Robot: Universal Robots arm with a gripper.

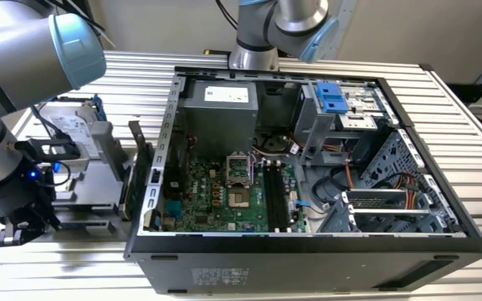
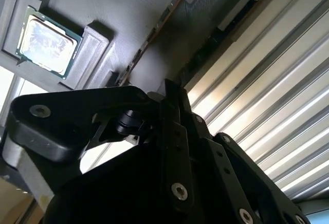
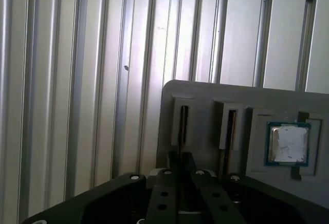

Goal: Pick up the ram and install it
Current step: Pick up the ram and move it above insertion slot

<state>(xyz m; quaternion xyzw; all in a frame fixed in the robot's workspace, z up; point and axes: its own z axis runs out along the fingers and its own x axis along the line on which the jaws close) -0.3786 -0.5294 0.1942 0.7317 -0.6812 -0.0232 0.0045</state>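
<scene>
One robot arm (image 1: 23,56) bends low at the exterior view's left over a ribbed metal desk (image 1: 73,263). Its claw (image 1: 13,233) hangs close to the desk surface, just beside a grey holder (image 1: 90,175) and well apart from the open computer case (image 1: 308,251) lying on its side mid-desk.

In the first wrist view the claw (image 3: 181,157) points at the holder (image 3: 205,95), just short of one of two narrow slots cut side by side in it. A square processor chip (image 3: 288,143) sits in a pocket of the holder beyond the slots. The claw is shut, but whether it is clamped on anything cannot be told from these views.

In the second wrist view the ram (image 2: 154,35) appears as a thin strip standing on edge in a slot of the holder (image 2: 128,8), running just beside the tip of the claw (image 2: 172,88); whether the two touch cannot be told. The processor chip (image 2: 47,45) lies in its pocket on the far side of the ram from the claw.

Inside the case, the green motherboard (image 1: 211,200) lies flat on the case floor. Its long black slots (image 1: 276,194) run beside the processor socket (image 1: 239,179), below a grey power supply (image 1: 220,113).
</scene>
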